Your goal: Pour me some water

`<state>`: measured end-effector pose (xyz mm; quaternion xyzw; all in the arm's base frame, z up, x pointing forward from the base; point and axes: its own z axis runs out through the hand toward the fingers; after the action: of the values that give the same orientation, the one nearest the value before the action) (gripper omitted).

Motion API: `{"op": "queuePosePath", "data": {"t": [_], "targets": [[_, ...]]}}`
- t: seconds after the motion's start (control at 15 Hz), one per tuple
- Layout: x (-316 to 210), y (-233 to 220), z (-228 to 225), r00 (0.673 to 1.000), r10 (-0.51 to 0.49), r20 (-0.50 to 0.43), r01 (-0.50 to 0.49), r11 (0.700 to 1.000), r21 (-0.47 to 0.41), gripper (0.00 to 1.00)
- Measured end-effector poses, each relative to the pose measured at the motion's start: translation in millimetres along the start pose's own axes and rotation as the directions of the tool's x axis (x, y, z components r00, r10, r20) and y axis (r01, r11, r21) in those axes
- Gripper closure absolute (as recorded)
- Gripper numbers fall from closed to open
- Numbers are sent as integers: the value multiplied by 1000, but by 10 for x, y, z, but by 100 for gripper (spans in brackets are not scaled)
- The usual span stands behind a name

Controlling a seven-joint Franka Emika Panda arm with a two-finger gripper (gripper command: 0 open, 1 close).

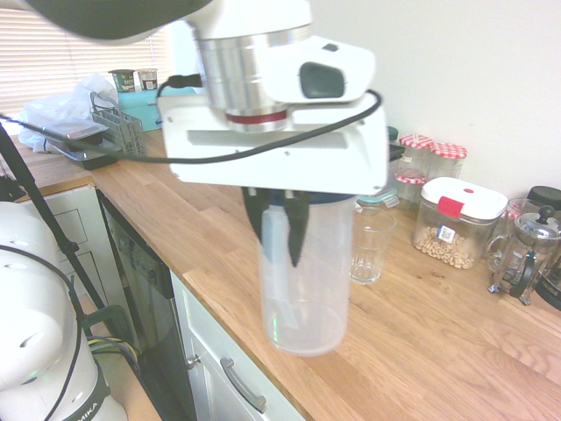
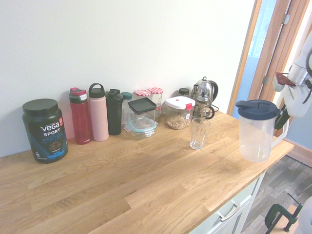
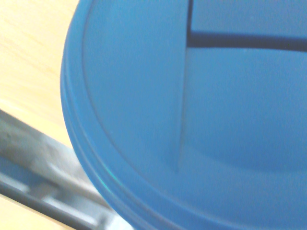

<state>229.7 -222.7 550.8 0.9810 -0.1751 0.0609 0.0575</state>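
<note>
A tall translucent plastic jug [image 1: 307, 281] with a blue lid [image 2: 257, 108] hangs upright near the counter's front edge, seemingly just off the wood. My gripper [image 1: 276, 230] comes down from above, its dark fingers shut on the handle at the jug's side; it also shows at the jug's right [image 2: 282, 119]. The water inside is too clear for me to see a level. The ribbed empty glass [image 1: 372, 243] [image 2: 199, 132] stands on the counter a short way behind the jug. In the wrist view the blue lid [image 3: 192, 120] fills almost the whole picture.
Along the wall stand a black protein tub [image 2: 44, 129], red [image 2: 80, 117], pink [image 2: 98, 112] and black [image 2: 114, 112] bottles, stacked food boxes [image 2: 142, 117], a nut container [image 2: 179, 113] and a French press [image 2: 202, 100]. A dish rack [image 1: 105, 132] sits further along the counter.
</note>
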Motion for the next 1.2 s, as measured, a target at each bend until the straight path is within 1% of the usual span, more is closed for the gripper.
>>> {"op": "queuePosePath", "data": {"t": [0.07, 0.2, 0.33, 0.47, 0.53, 0.6, 0.67, 0.8, 0.87, 1.0, 1.2], "targets": [[194, 15, -46, 1000, -2, 26, 3, 999, -36, 100], [620, -120, -112, 996, -21, 82, 31, 991, -131, 100], [1003, -289, 42, 988, -27, 149, 59, 974, -220, 100], [1349, -547, 132, 975, -31, 221, 99, 948, -303, 100], [1486, -722, 163, 966, -33, 257, 124, 931, -344, 100], [1593, -938, 189, 956, -39, 289, 156, 907, -391, 100], [1677, -1116, 231, 946, -41, 321, 188, 878, -440, 100], [1782, -1300, 303, 927, -30, 374, 239, 816, -527, 100], [1816, -1334, 334, 919, -25, 392, 255, 797, -548, 100], [1855, -1380, 416, 911, -25, 412, 277, 777, -565, 100], [1879, -1462, 504, 907, -28, 421, 289, 767, -573, 100]]}}
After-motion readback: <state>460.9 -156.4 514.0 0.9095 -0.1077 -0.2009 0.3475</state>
